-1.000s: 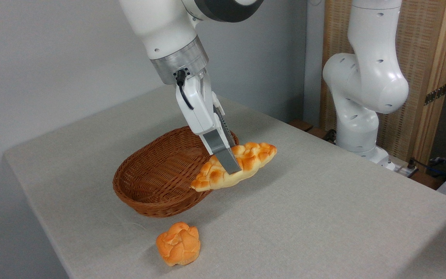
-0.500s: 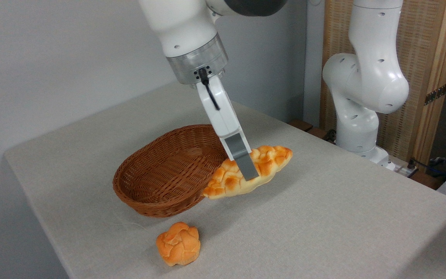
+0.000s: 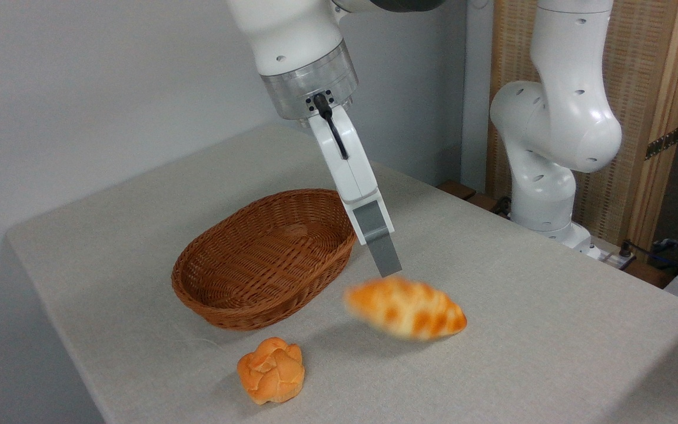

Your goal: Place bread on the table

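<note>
The bread (image 3: 405, 308) is blurring just right of the basket (image 3: 265, 256), apparently dropping onto the table (image 3: 521, 330), clear of the gripper (image 3: 387, 265) above it. Gripper spread is hidden edge-on; I cannot tell. Landing loose, it may be bouncing or rolling toward the roll (image 3: 271, 370).

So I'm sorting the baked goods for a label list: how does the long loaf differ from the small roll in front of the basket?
The bread is long, leaf-shaped, cream with toasted patches; the roll is small, round, knotted and evenly orange. The bread looks motion-blurred below the gripper, which is not holding it; the roll is sharp and sits still on the table. The bread lies right of the basket, the roll in front. Both are outside the basket.
</note>
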